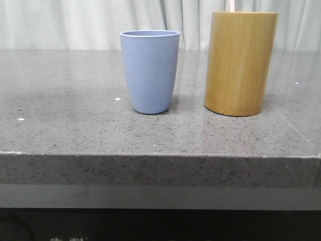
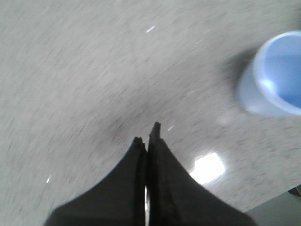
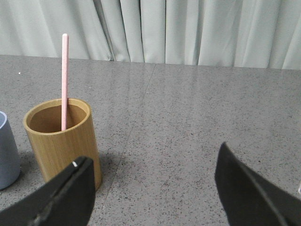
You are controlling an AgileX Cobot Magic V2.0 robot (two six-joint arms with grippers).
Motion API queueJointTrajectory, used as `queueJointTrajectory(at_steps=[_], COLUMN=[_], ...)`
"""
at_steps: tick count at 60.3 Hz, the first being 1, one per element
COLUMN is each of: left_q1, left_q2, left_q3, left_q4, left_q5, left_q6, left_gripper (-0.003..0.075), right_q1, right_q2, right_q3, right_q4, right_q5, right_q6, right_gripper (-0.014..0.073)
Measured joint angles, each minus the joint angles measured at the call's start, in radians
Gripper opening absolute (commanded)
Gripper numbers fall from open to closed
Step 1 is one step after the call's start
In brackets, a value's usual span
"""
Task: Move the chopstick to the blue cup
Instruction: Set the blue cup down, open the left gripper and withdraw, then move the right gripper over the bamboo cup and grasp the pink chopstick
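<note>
The blue cup [image 1: 150, 71] stands on the grey stone table, left of a taller tan bamboo holder [image 1: 241, 63]. A pale pink chopstick [image 3: 64, 80] stands upright in the holder; only its tip [image 1: 230, 5] shows in the front view. My right gripper [image 3: 153, 162] is open and empty, low over the table beside the holder [image 3: 60, 141]. My left gripper [image 2: 147, 133] is shut and empty above bare table, with the blue cup [image 2: 275, 75] off to one side. Neither gripper shows in the front view.
The grey speckled table [image 1: 75, 130] ends in a front edge [image 1: 160, 155]. Pale curtains [image 1: 75, 22] hang behind it. The blue cup's edge [image 3: 7, 150] shows beside the holder in the right wrist view.
</note>
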Motion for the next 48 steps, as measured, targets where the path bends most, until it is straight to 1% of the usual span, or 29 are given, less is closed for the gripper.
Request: queueJointTrajectory(at_steps=[5, 9, 11, 14, 19, 34, 41, 48], left_q1=[0.084, 0.153, 0.171, 0.216, 0.252, 0.272, 0.272, 0.272], left_q2=[-0.087, -0.166, -0.194, -0.283, -0.399, -0.788, -0.971, -1.101], left_q3=[0.098, 0.189, 0.232, 0.32, 0.453, 0.814, 0.958, 1.055], left_q4=[0.002, 0.006, 0.006, 0.006, 0.002, -0.025, -0.033, -0.042], left_q5=[-0.03, -0.096, -0.131, -0.204, -0.31, -0.556, -0.633, -0.668], left_q6=[-0.039, -0.057, -0.059, -0.066, -0.07, -0.073, -0.073, -0.073], left_gripper=[-0.0019, -0.0019, -0.0019, -0.0019, -0.0019, -0.0019, -0.0019, -0.0019], right_q1=[0.0, 0.0, 0.0, 0.0, 0.0, 0.0, 0.019, 0.047], right_q2=[0.0, 0.0, 0.0, 0.0, 0.0, 0.0, 0.02, 0.071], right_q3=[0.0, 0.0, 0.0, 0.0, 0.0, 0.0, 0.0, -0.011], right_q4=[0.006, 0.011, 0.013, 0.015, 0.015, 0.019, 0.021, 0.023], right_q5=[0.0, 0.0, 0.0, 0.002, 0.002, 0.005, 0.005, 0.005], right_q6=[0.0, 0.0, 0.0, 0.0, 0.0, 0.0, 0.0, 0.0], right_gripper=[0.0547, 0.0547, 0.0547, 0.0547, 0.0547, 0.0547, 0.0547, 0.0547])
